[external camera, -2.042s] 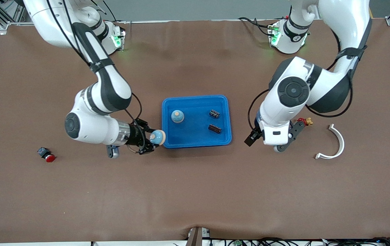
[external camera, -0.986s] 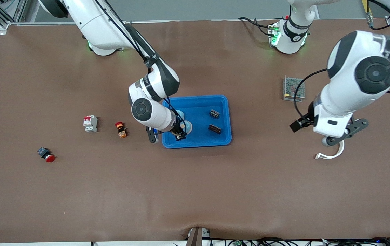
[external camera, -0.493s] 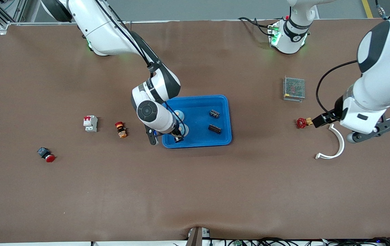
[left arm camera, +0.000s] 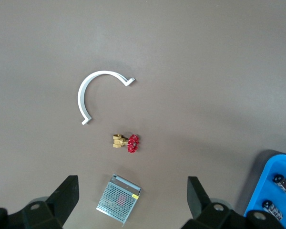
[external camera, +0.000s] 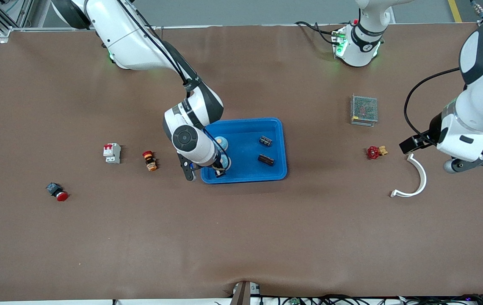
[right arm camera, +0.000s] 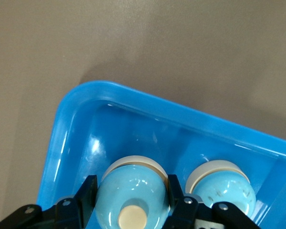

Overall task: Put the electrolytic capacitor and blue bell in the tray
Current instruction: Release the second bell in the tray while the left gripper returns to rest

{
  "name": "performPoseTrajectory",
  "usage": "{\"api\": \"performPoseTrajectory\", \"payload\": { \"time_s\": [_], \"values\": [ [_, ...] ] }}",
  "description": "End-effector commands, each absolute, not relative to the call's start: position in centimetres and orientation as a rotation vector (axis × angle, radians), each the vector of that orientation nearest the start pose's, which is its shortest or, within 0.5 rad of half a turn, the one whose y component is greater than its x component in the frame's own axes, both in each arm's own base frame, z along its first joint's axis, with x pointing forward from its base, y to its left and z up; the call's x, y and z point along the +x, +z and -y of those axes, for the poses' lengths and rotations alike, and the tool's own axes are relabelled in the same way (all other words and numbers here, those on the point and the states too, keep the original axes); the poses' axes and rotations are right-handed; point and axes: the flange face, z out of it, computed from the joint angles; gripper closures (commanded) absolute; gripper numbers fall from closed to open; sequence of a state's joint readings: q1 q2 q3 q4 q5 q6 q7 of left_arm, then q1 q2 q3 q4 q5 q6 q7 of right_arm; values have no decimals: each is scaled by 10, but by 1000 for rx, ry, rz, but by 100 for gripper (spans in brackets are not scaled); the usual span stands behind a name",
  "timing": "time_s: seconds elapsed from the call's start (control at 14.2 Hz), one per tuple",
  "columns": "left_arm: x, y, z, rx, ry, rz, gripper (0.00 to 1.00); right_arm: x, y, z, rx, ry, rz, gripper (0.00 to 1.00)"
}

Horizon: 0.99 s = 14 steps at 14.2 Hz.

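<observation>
Left gripper (left arm camera: pixel 131 200) swung outward, jaws spread, right gripper (right arm camera: pixel 128 200) pinching glossy domed blue bell (right arm camera: pixel 132 195) in tray (external camera: pixel 277 144)

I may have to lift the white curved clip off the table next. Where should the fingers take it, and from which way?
Probably from straight above, fingers across the thin band at mid-arc: the white curved clip lies flat on the table as an open half ring, with bare cloth inside and outside the band. Its hooked ends look less steady to pinch.
</observation>
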State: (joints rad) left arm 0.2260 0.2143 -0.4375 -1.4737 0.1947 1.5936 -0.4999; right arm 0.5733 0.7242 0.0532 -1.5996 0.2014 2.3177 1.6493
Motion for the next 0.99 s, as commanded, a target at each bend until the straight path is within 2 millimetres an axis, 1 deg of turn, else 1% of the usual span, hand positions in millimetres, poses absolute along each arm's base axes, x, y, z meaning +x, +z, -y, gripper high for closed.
{"api": "performPoseTrajectory", "payload": {
  "time_s": [0.0, 0.07, 0.21, 0.28, 0.35, 0.42, 0.56, 0.63, 0.7, 0.77, 0.92],
  "values": [
    [589, 581, 74, -2993, 48, 391, 0, 563, 205, -408, -2559, 213, -1699, 100],
    [587, 584, 75, -3013, 59, 363, 0, 563, 202, -409, -2559, 211, -1698, 100],
    [575, 601, 70, -3042, 47, 308, 0, 562, 200, -410, -2561, 206, -1694, 100],
    [572, 602, 60, -3049, 52, 301, 0, 562, 197, -408, -2572, 197, -1692, 100],
    [565, 607, 58, -3064, 51, 257, 0, 562, 197, -408, -2575, 194, -1689, 100],
    [559, 612, 50, -3078, 48, 218, 0, 562, 195, -408, -2581, 193, -1688, 100],
    [549, 615, 35, -3118, 47, 139, 0, 562, 193, -408, -2582, 194, -1689, 100],
    [545, 618, 34, -3120, 43, 73, 0, 562, 194, -409, -2578, 190, -1685, 96],
    [540, 619, 33, -3120, 42, 18, 0, 562, 193, -409, -2577, 187, -1685, 1],
    [531, 622, 33, -3117, 37, -18, 0, 562, 195, -410, -2585, 173, -1673, 0],
    [517, 627, 35, -3111, 18, -27, 0, 563, 201, -413, -2581, 168, -1663, 0]
  ]
}}
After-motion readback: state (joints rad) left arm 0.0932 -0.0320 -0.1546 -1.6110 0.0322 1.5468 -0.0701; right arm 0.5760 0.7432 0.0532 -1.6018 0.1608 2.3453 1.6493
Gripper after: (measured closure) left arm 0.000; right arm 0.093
